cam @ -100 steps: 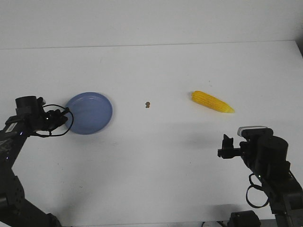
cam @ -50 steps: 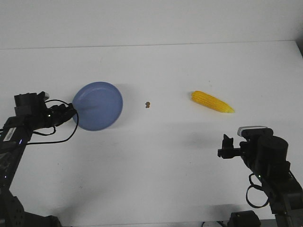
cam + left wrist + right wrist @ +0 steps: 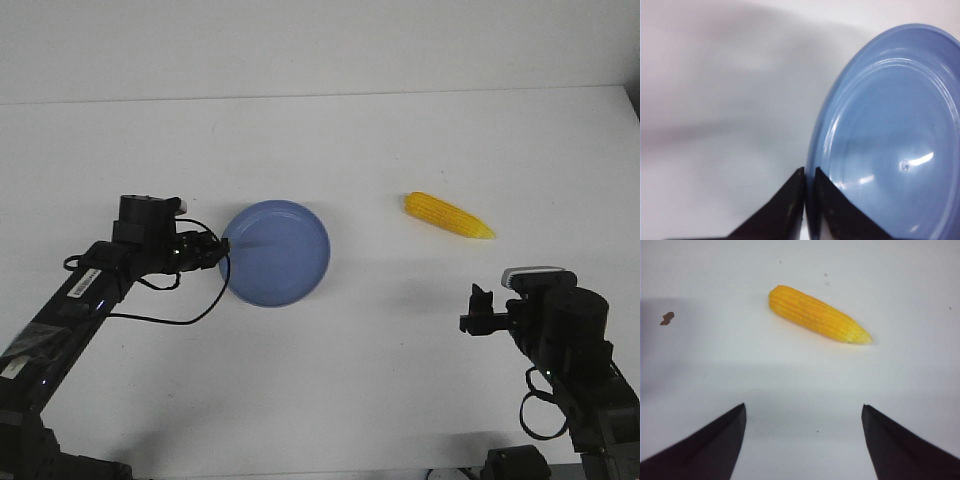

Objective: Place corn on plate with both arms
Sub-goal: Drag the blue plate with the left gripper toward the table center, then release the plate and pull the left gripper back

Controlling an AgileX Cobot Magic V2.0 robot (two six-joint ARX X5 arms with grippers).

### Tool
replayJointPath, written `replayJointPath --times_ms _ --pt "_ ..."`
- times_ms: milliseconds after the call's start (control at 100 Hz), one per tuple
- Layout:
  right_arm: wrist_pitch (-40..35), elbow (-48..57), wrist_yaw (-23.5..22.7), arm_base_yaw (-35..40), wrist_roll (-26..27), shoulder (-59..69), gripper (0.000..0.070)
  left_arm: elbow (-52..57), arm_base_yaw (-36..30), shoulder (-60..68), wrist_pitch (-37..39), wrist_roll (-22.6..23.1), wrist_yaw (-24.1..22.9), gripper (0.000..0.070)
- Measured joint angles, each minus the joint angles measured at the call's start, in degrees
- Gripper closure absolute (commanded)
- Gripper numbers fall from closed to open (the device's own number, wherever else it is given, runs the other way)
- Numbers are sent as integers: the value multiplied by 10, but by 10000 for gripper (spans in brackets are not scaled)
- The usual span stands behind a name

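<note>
Near table centre, left gripper (image 3: pixel 218 250) is pinched tight on the rim of the blue plate (image 3: pixel 280 255), fingers (image 3: pixel 790 200) nearly meeting with the rim wedged between them. Edge grip probably lets it carry the plate toward the corn side without covering the landing area. Corn cob (image 3: pixel 448 215) lies flat on the white table (image 3: pixel 350 140), well right of the plate, pointed tip away from it, untouched. Right gripper (image 3: pixel 804 412) hovers near the cob, jaws spread wide, nothing held, cob ahead of the gap. Looks staged for a pickup. A small brown speck (image 3: pixel 667 318) sits off to one side in the right wrist view.
</note>
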Motion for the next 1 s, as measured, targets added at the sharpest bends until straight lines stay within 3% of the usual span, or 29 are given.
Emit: replayJointPath --times_ms 300,580,1000 --pt "0 0 0 0 0 0 212 0 -73 31 10 2 -19 696" --pt "0 0 0 0 0 0 212 0 -87 103 12 2 -25 696" --pt "0 0 0 0 0 0 212 0 -110 108 11 13 -27 696"
